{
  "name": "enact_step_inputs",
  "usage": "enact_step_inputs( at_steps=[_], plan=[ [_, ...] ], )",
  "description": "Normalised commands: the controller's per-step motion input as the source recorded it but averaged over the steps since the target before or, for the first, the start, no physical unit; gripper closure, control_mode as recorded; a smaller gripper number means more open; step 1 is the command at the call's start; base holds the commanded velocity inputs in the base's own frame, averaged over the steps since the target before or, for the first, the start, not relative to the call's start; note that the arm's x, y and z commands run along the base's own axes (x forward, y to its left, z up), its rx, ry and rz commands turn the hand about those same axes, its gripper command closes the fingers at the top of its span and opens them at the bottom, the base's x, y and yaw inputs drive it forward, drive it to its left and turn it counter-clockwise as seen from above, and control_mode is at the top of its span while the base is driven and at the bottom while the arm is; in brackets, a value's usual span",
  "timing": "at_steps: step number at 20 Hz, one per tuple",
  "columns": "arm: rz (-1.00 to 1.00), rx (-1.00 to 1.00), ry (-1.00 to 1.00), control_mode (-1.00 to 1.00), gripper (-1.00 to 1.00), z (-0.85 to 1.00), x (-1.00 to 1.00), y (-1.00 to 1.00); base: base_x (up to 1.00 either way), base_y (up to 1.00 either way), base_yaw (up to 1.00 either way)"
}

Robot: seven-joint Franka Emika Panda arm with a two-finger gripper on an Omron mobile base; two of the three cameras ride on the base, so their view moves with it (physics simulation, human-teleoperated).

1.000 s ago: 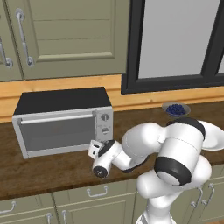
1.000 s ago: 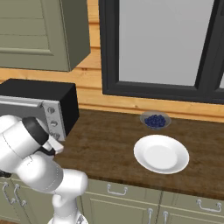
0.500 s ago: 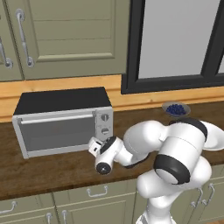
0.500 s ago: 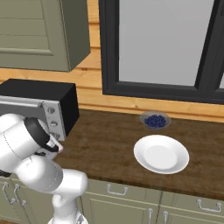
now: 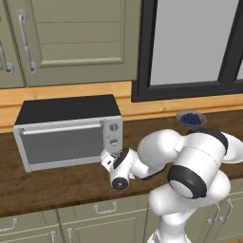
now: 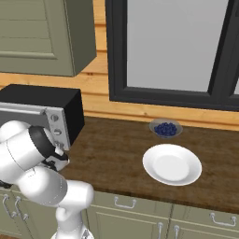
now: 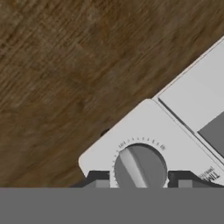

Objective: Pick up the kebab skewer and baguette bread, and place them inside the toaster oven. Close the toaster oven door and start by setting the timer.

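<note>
The toaster oven stands on the wooden counter with its glass door shut. My gripper is at the oven's lower right corner. Its two dark fingertips straddle the lowest round knob. They stand open, with a thin gap on the knob's left side. The knob's ridge points slantwise under a dial scale. The kebab skewer and the baguette bread are out of view.
A white plate lies on the counter to the right. A small bowl of dark blue berries sits behind it under the window. Wall cabinets hang above the oven, and drawers run below the counter edge.
The hand has shifted and turned slightly at the oven's lowest knob. The oven, plate and bowl have not moved.
</note>
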Motion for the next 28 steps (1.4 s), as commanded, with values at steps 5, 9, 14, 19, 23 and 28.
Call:
enact_step_inputs(
  at_steps=[5,9,14,19,23,28],
  plan=[
    [0.00,0.05,-0.01,-1.00,1.00,-0.32,0.00,-0.23,0.00,0.00,0.00],
    [0.05,0.01,-0.02,-1.00,1.00,-0.45,-0.01,-0.10,0.00,0.00,0.00],
    [0.09,0.00,-0.01,-1.00,1.00,-0.37,0.00,0.00,0.00,0.00,0.00],
    [0.13,0.02,0.00,-1.00,1.00,-0.47,-0.13,0.00,0.00,0.00,0.00],
    [0.14,0.09,0.00,-1.00,1.00,-0.57,-0.29,0.03,0.00,0.00,0.00],
    [0.11,0.13,0.00,-1.00,1.00,-0.54,-0.25,0.21,0.00,0.00,0.00]
  ],
)
